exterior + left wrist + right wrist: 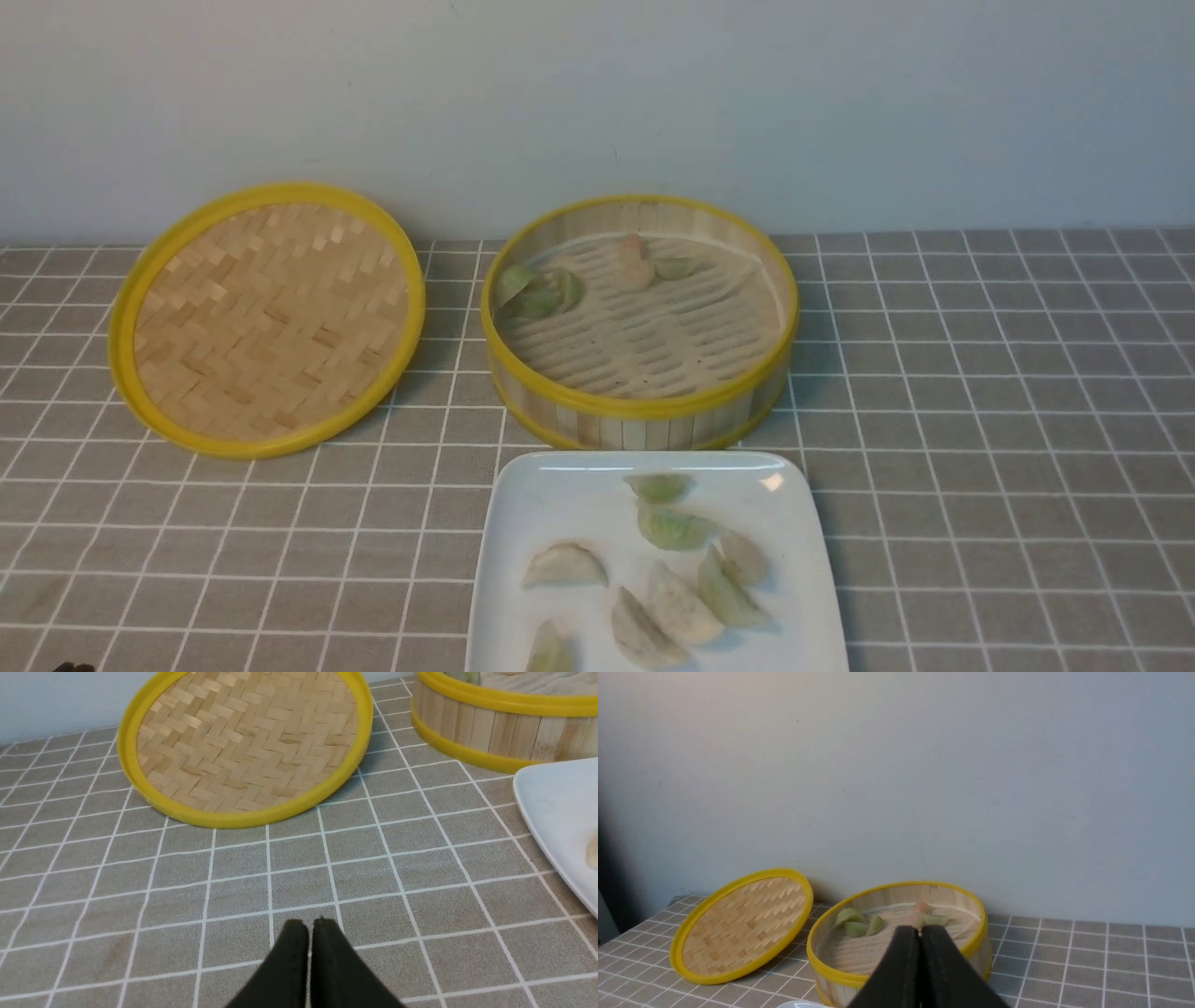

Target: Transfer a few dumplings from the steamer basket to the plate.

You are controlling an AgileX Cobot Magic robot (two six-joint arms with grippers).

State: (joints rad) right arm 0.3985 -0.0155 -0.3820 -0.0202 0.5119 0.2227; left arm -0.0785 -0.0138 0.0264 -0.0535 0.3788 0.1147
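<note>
- Four green dumplings [537, 303] sit in your basket [644, 407], three clustered at its left side, one beside two pinkish dumplings [635, 274].
- Four more green ones lie on your plate [504, 523], among paler dumplings [564, 566].
- You see the woven lid [275, 322] left of the basket on the tiled bench [980, 448].
- Your left jaws [310, 926] and right jaws [920, 933] are closed, holding nothing.

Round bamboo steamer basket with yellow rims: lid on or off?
Off. The front view shows the basket's slatted floor uncovered; the flat woven yellow-rimmed lid is beside it, on its left.
</note>
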